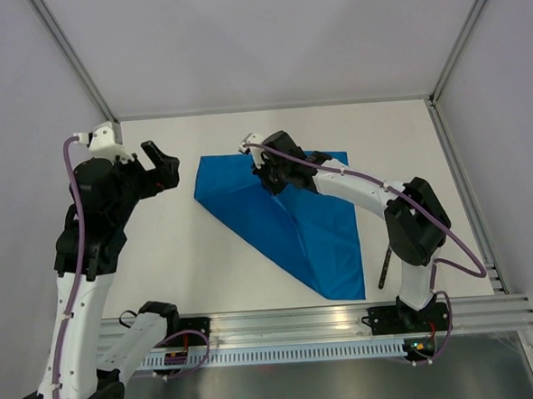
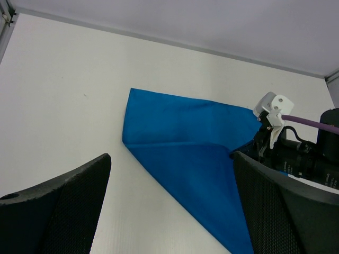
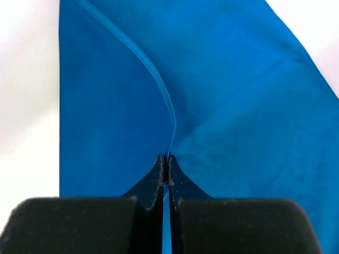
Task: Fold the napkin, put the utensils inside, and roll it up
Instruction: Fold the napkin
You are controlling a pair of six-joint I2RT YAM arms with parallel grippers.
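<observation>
White bench (image 1: 208, 275) is lying flat under everything, and pale walls (image 1: 266, 46) are standing around it. Closest to us, at the bottom of the top view, a silver rail (image 1: 283, 323) is running along the edge. Just above it, at the lower right, the knife (image 1: 385, 270) is lying on the bench. It is sitting just beside the napkin's right edge, not on it.

The napkin (image 1: 295, 225) is lying in the middle of the picture. It is looking like a big blue triangle, with one point down near the rail and a wide side at the top. I think the fold is being made and is not yet done.

Farther up, at the top middle, the right hand (image 1: 272, 176) is pinching the napkin. Its fingers (image 3: 153, 180) are squeezing tight on a thin ridge of cloth. At the upper left, the left hand (image 1: 160, 167) is hovering off the cloth. Its fingers (image 2: 58, 201) are spreading wide and holding nothing.

The napkin is looking thin, soft and light, so it is likely going to flop and slide on the smooth bench. Pinching a corner or the sewn edge is looking best. The knife is looking stiff and slim, so grabbing its dark handle is looking best.
</observation>
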